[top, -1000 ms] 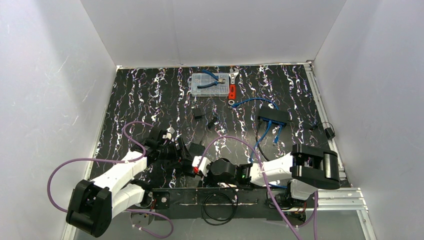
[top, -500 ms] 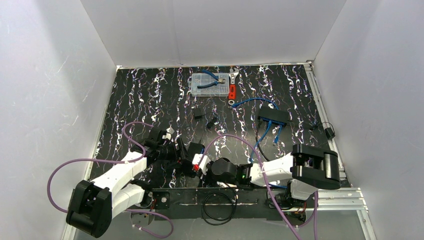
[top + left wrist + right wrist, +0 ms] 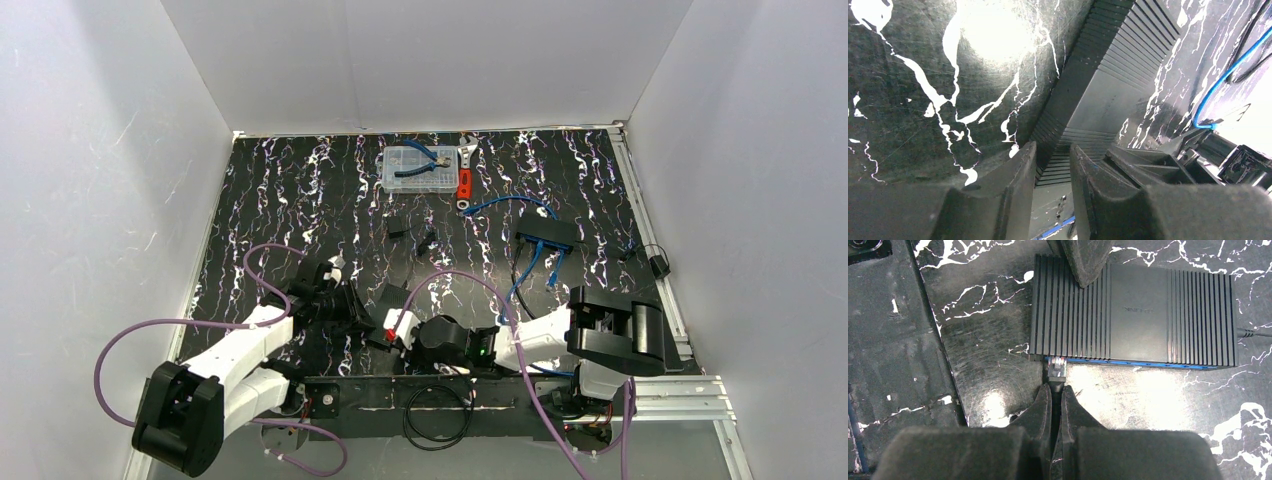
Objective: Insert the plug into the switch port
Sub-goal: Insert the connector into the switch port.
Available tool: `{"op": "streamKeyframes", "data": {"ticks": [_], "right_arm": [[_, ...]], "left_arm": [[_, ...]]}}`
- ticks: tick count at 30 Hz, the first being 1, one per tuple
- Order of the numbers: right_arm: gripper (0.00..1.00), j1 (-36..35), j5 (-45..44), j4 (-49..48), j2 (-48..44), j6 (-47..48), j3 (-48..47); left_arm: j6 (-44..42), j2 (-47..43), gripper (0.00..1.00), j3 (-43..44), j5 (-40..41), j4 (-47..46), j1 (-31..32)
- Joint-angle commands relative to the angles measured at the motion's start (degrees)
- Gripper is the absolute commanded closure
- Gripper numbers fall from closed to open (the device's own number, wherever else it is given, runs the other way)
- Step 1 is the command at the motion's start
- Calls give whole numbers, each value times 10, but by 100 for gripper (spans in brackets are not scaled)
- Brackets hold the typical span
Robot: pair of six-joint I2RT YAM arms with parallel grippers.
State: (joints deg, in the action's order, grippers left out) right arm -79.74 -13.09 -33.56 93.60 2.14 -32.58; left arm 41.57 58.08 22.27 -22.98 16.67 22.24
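Observation:
The switch (image 3: 1138, 315) is a flat black ribbed box with a blue-edged port strip along its near side. It also shows in the top view (image 3: 388, 298) and the left wrist view (image 3: 1108, 95). My left gripper (image 3: 1052, 150) is shut on the switch's edge, and one of its fingers (image 3: 1083, 260) lies on top of the box. My right gripper (image 3: 1054, 389) is shut on the plug (image 3: 1056, 369). The plug's tip meets the leftmost port; how deep it sits cannot be told. In the top view the left gripper (image 3: 362, 305) and the right gripper (image 3: 408, 325) meet at the table's near middle.
A clear parts box (image 3: 418, 168) with blue pliers and a red-handled wrench (image 3: 465, 182) lie at the back. A second black box with blue cables (image 3: 547, 235) and a small adapter (image 3: 658, 265) are at the right. Purple cables loop by both arms.
My right arm has shifted only slightly, keeping the plug up against the switch's edge. The left gripper has stayed on the switch, barely moving.

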Motion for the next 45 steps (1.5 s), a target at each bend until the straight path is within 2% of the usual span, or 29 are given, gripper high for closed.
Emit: {"op": "streamKeyframes", "data": {"ticks": [1, 21, 32, 38, 45], "right_arm": [[99, 12, 9, -79, 3, 5, -34], [99, 60, 14, -77, 10, -6, -125], [99, 80, 85, -83, -18, 11, -111], [99, 81, 155, -40, -55, 17, -68], [99, 81, 217, 58, -87, 17, -42]], "left_arm": [[25, 8, 75, -12, -107, -19, 25], [34, -4, 84, -24, -124, -40, 53], [43, -20, 86, -31, -134, -53, 68], [46, -33, 80, -27, -126, -49, 68], [36, -39, 64, -12, -114, -28, 68]]}}
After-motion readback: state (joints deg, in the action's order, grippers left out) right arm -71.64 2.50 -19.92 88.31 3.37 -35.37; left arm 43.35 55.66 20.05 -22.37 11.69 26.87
